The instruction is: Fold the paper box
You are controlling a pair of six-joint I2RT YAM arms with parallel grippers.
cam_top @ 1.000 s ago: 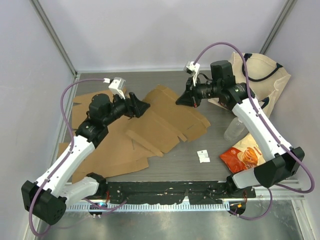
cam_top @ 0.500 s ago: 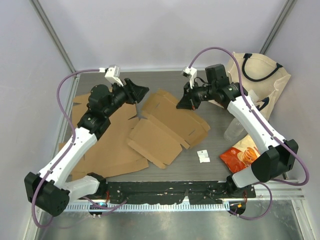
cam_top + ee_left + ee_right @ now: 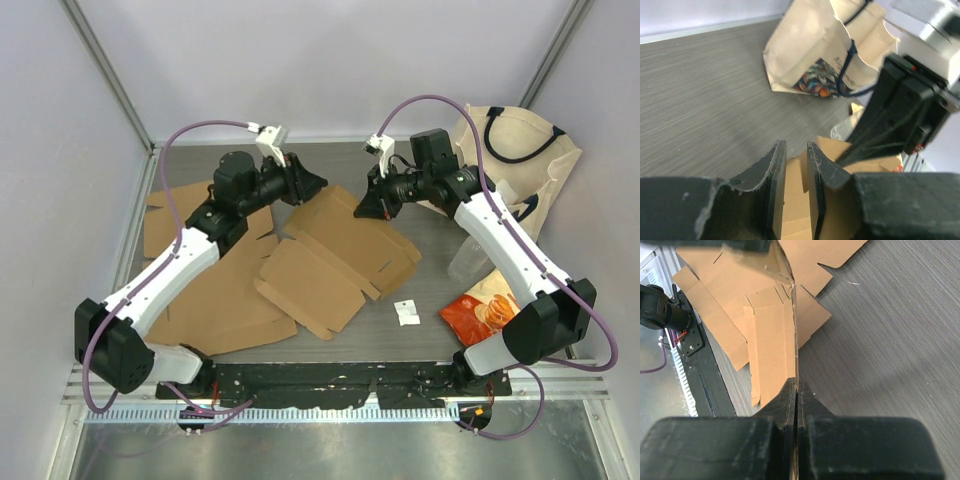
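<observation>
Two arms work over the tabletop (image 3: 425, 285). The items on it are one paper box (image 3: 340, 255) in the middle, further brown cardboard sheets (image 3: 205, 295) overlapping at the left (their number cannot be told), one cloth tote bag (image 3: 520, 160), one clear plastic bottle (image 3: 467, 258), one orange snack packet (image 3: 480, 312) and one small white slip (image 3: 407, 312).

The paper box is an unfolded brown cardboard blank, die-cut with slots, tabs and crease lines. It is held up and tilted at the centre of the tabletop, with its large panel lifted well off the surface.

The right end effector (image 3: 360, 206) is closed tight on the thin edge of that lifted panel, which stands on edge between its fingers (image 3: 787, 397). The left end effector (image 3: 318, 184) hangs over the box's far left corner, its fingers (image 3: 776, 172) parted by a narrow slot. Cardboard shows through the gap, but nothing is clamped.

The tote bag has a dark floral print on its side and dark handles. The print on the snack packet is too small to read.
</observation>
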